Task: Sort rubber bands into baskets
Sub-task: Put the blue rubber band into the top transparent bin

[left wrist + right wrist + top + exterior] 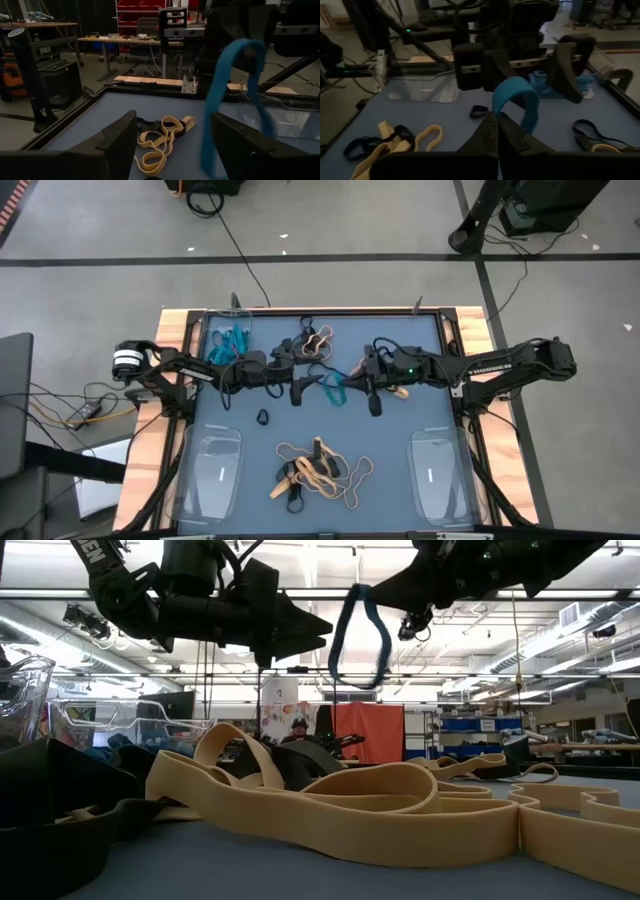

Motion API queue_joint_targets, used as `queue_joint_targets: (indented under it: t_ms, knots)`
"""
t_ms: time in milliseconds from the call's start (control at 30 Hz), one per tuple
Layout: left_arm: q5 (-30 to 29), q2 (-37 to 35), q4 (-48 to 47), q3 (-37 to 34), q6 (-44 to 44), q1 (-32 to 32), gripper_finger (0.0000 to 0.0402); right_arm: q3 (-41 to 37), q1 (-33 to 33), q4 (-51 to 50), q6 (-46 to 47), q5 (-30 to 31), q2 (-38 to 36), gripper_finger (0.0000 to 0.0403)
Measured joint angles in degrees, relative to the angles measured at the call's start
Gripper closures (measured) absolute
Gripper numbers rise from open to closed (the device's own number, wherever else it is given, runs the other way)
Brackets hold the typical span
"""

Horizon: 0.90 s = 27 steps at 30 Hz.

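Observation:
A teal-blue rubber band (360, 635) hangs over the middle of the table with my right gripper (497, 131) shut on it. My left gripper (175, 150) stands level and open right in front of that band, facing the right gripper (348, 383), and does not visibly touch it. Loose tan and black rubber bands (320, 470) lie in a heap near the front middle, and more bands (312, 342) lie at the far middle. Several blue bands lie in the far-left basket (228, 330). Clear baskets stand at the near left (212, 470) and near right (438, 470). My right gripper pinches a short stretch of the blue band (506, 107) between its two shut fingertips. The fingers come from the table's right, nearly level and slanting slightly down. The band arches up from the tips and hangs as a slack loop (352, 660), clear of the table.
A single small black band (263, 417) lies on the blue mat left of centre. Black cables run along both arms and off the table's left edge. The raised black frame (170, 330) borders the mat.

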Motion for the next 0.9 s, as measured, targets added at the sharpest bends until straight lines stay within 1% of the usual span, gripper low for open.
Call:
queue_joint_targets:
  t_ms: [200, 300, 467, 633, 700, 800, 900]
  knots:
    - [0.01, 0.0, 0.33, 0.0, 0.2, 0.0, 0.0152, 0.0, 0.0, 0.08, -0.04, -0.82, 0.0, 0.04]
    - [1.6, 0.42, 1.99, 0.11, 0.19, 0.0, 0.0152, 0.0, 0.0, 0.87, 0.01, -0.82, 0.0, 0.04]
    - [3.89, 3.85, 3.78, 1.75, 0.18, 0.0, 0.0152, 0.0, -0.02, 2.95, 0.45, -0.98, 0.3, 0.04]
    - [3.92, 6.36, 3.89, 3.99, 0.34, 0.0, 0.0152, 0.0, -0.02, 2.96, 0.47, -2.96, 1.88, 0.04]
    - [5.03, 7.64, 3.91, 5.18, 0.69, 0.0, 0.0152, -0.02, -0.02, 3.16, 0.47, -3.76, 2.27, 0.04]
    - [8.24, 10.41, 3.93, 7.18, 1.49, -0.16, 0.0161, -0.02, -0.02, 3.81, 0.47, -4.44, 2.66, 0.04]
    - [10.14, 13.19, 3.34, 9.15, 1.54, -0.58, 0.0184, -0.02, -0.02, 4.25, 0.54, -4.49, 2.74, 0.04]
